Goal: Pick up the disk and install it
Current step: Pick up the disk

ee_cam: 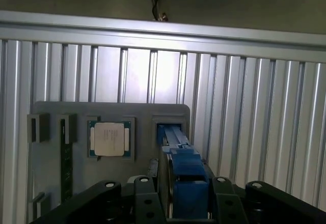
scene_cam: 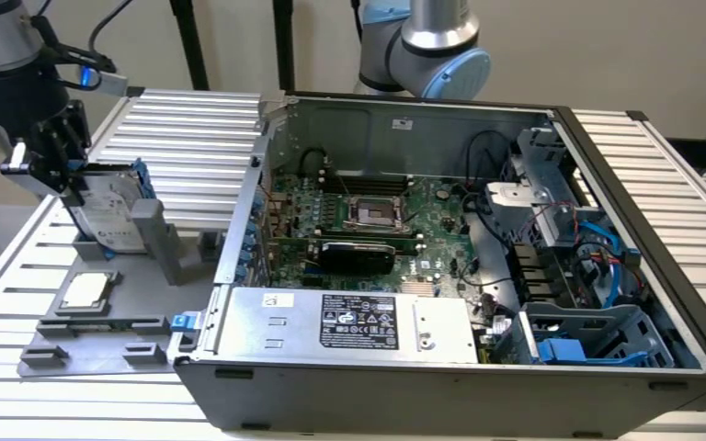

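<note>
Pincer [ee_cam: 186,208] arms, drawn narrow, clamp the thin blue-framed sides of the disk [scene_cam: 108,209], which stands on edge at the upper left of the exterior view. Its lower end seems to sit in the grey holder [scene_cam: 151,234] on the counter [scene_cam: 194,138]. That upright stance likely keeps its flanks free for gripping; the open computer case [scene_cam: 451,230] sits beside it, centre frame.

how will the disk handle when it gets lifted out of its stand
The disk looks like a metal slab in a blue plastic frame, so it is probably stiff and heavy for its size. It stands on edge in the grey stand, so it could tip if freed. The gripper bears on smooth plastic, which may slip.
</note>
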Robot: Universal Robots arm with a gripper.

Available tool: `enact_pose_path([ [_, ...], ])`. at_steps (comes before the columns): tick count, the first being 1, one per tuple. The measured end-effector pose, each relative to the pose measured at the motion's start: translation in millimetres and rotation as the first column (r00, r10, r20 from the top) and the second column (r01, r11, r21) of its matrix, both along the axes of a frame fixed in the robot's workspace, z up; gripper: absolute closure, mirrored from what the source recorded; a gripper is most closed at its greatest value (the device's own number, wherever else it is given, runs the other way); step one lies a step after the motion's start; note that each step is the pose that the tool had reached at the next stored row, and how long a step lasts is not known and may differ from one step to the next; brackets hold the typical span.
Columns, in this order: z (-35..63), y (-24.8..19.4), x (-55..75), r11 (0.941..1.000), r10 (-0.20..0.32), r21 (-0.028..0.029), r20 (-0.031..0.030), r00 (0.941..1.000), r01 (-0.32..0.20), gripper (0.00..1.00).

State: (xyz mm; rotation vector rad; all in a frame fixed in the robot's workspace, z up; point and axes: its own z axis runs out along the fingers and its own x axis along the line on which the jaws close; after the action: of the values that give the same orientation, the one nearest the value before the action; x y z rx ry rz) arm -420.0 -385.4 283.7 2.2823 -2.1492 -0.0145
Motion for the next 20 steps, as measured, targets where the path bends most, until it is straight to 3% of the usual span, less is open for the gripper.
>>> enact_pose_path([
  [2, 0.1, 0.0, -0.3, 1.0, 0.0, 0.0, 0.0018, 1.0, 0.0, 0.6],
  [3, 0.0, 0.0, -0.4, 1.0, 0.0, 0.0, 0.0021, 1.0, 0.0, 0.67],
  [11, 0.0, 0.0, -0.7, 1.0, 0.0, 0.0001, 0.0031, 1.0, 0.0, 0.67],
  [20, 0.2, -0.1, -0.7, 1.0, 0.0, 0.007, 0.0062, 1.0, 0.0, 0.67],
])
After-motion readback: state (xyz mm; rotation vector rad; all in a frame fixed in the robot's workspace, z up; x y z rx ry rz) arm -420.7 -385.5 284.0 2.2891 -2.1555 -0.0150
